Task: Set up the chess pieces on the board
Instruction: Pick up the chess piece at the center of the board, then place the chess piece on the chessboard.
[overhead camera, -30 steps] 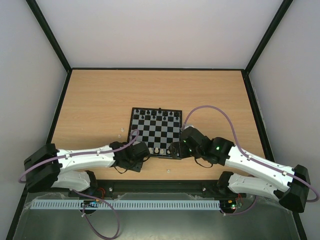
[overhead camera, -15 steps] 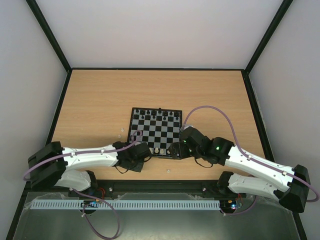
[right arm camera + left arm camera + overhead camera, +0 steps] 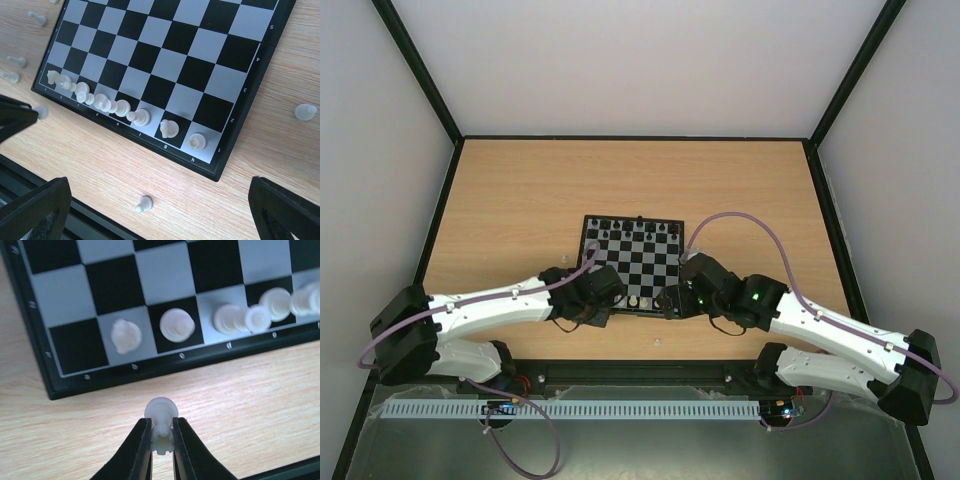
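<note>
now the left tool (image 3: 161, 436) has clamped a whitish chess piece (image 3: 160, 410).

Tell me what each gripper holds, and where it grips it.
Left gripper: a white chess piece, pinched across its middle between the fingertips. Right gripper: open, nothing held.

Board (image 3: 632, 252) at the middle of the counter (image 3: 520, 190), with a gripper at each of its near corners.
Chess pieces (image 3: 115, 107) line the board's nearest row, with more along its far row; the left gripper (image 3: 161, 440) pinches a single piece (image 3: 161, 412) off the board, just before its near-left corner; the right gripper (image 3: 669, 299) sits at the near-right corner; a loose piece (image 3: 144, 203) lies before the board; another (image 3: 305, 111) right of it.
</note>
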